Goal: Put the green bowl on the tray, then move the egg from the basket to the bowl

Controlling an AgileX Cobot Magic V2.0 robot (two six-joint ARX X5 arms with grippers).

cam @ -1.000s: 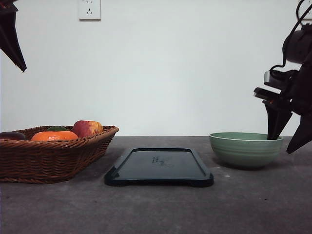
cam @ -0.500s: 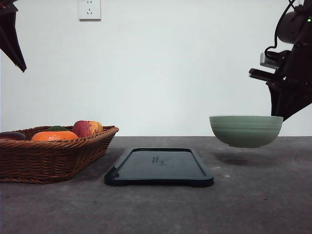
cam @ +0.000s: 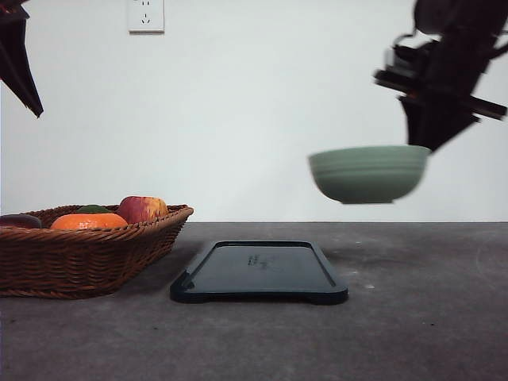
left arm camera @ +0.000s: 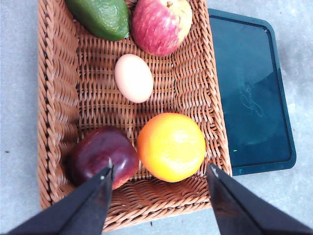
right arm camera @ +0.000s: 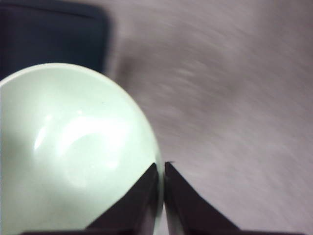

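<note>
The green bowl hangs in the air, above and to the right of the black tray. My right gripper is shut on its right rim. In the right wrist view both fingers pinch the bowl rim at my right gripper, with a tray corner beyond. My left gripper hovers open above the wicker basket, high over its near end. The pale egg lies in the basket's middle.
In the basket also lie an avocado, a red apple, an orange and a dark red fruit. The basket stands left of the tray on the grey table. A wall socket is behind.
My right gripper has lifted the green bowl off the table and carried it up and to the left, toward the tray. The left arm has not moved.
</note>
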